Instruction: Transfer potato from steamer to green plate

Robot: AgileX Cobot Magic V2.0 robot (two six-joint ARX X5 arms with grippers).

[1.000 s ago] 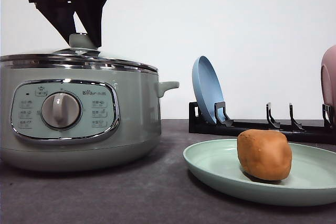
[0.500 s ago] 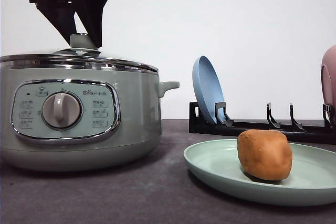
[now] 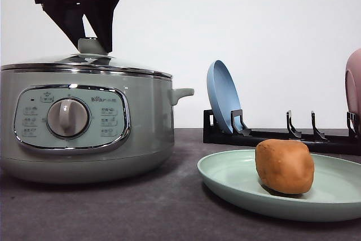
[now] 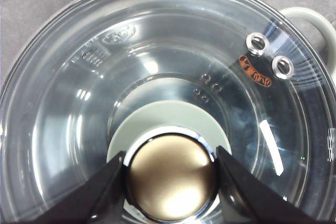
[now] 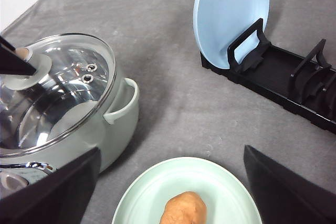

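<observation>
The orange-brown potato rests on the green plate at the front right. On the left stands the sage-green steamer, its glass lid on. My left gripper comes down from above, both fingers pressed against the sides of the lid knob. High over the plate, my right gripper is open wide and holds nothing.
Behind the green plate a black dish rack holds an upright blue plate. A pink plate shows at the right edge. The steamer's side handle sticks out toward the rack. Dark grey tabletop lies between steamer and plate.
The steamer and its lid have shifted a little to the right with my left gripper on the knob. The potato, the plate and the right arm have not moved.
</observation>
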